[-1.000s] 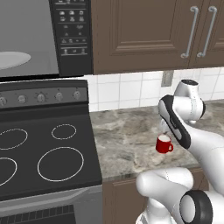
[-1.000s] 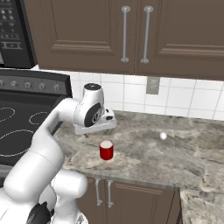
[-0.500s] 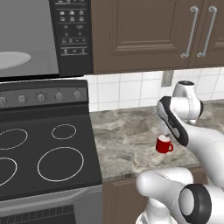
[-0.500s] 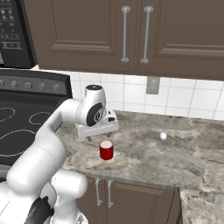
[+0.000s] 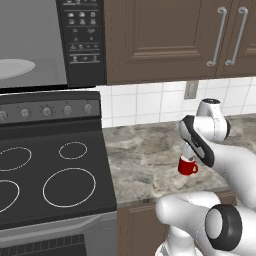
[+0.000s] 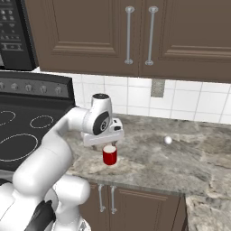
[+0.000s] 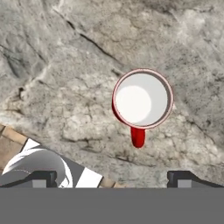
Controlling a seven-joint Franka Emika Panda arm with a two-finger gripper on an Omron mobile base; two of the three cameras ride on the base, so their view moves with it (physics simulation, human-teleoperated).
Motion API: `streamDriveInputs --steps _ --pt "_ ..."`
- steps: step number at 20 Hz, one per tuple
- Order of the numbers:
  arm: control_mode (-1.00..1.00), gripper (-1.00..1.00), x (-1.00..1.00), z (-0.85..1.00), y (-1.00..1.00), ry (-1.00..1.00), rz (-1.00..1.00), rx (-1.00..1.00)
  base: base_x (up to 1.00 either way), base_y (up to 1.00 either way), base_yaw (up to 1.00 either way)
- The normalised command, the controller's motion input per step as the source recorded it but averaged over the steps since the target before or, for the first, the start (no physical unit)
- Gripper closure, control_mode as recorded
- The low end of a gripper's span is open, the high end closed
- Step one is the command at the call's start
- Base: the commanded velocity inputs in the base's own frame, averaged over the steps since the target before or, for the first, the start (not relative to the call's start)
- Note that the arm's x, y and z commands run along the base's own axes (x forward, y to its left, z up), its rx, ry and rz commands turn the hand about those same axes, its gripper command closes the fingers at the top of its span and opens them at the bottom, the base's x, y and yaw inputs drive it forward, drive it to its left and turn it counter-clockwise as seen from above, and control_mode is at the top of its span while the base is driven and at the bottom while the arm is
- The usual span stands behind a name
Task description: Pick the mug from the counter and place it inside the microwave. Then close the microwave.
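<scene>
- The mug [image 6: 109, 155] stands upright on the worktop [image 6: 149, 162], near the front edge, a little to the right of the stove [image 5: 50, 175]. It is red outside and white inside.
- In the hand view the mug [image 7: 142, 99] sits right of centre, its mouth facing up at me and its small handle pointing toward the bottom of that picture.
- My gripper [image 6: 103, 145] hangs above and off to the handle side of the mug, not yet over it, pointing down, fingers spread wide and holding nothing.
- In the hand view my two dark fingertips [image 7: 43, 178] stand far apart at the bottom edge, and the mug lies between their lines but closer to the right one. I cannot tell if the fingers have reached the rim's height.
- From the left base view the mug [image 5: 188, 166] peeks out from under my wrist, with its handle toward the right.
- A small white ball [image 6: 168, 140] lies on the worktop well to the right of the mug, nearer the tiled wall [image 6: 189, 101].
- The microwave [image 5: 50, 42] is mounted above the stove, its grey inside and white plate [image 5: 12, 68] showing beside the black button panel [image 5: 81, 40].
- Dark brown wall cupboards [image 6: 135, 34] with long metal handles hang above the worktop.
</scene>
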Motion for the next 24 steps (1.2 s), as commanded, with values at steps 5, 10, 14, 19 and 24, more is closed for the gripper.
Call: streamDriveInputs --steps 5,10,14,19,24 --pt "-1.00 -1.00 0.02 -0.39 -0.02 -0.01 0.00 0.00 0.00 0.00 0.00" --pt "-1.00 -1.00 0.04 -0.28 -0.07 -0.06 0.00 0.00 0.00 0.00 0.00" --pt "-1.00 -1.00 0.08 -0.12 -0.13 -0.04 -0.01 0.00 0.00 0.00 0.00" --pt "-1.00 -1.00 0.19 0.00 -0.16 -0.03 0.00 0.04 0.00 0.00 0.00" --pt "-1.00 -1.00 0.17 0.00 -0.09 -0.03 0.00 0.05 0.00 0.00 0.00"
